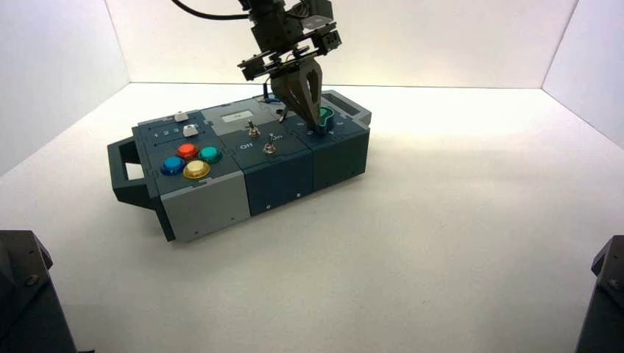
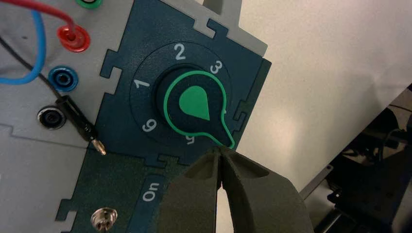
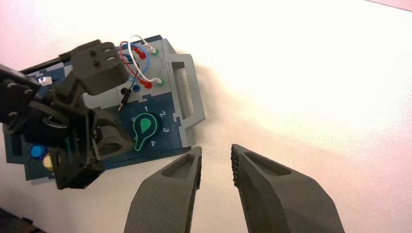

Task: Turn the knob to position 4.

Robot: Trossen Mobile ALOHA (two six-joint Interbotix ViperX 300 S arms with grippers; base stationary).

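Green teardrop knob [image 2: 195, 103] on dark dial at box's right end, tip between 4 and 5

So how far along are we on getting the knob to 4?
Partly done, by the look of it. The green knob points its tip between the printed 3 and 5, roughly where 4 should be, though it seems a little toward 5. The left claw is shut beside that tip, not gripping. The right claw hangs open off the box. What is left is confirming alignment on 4, perhaps with a nudge.

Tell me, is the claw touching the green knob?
Cannot tell: in the left wrist view the left gripper sits at the knob, neither gap nor contact plain.
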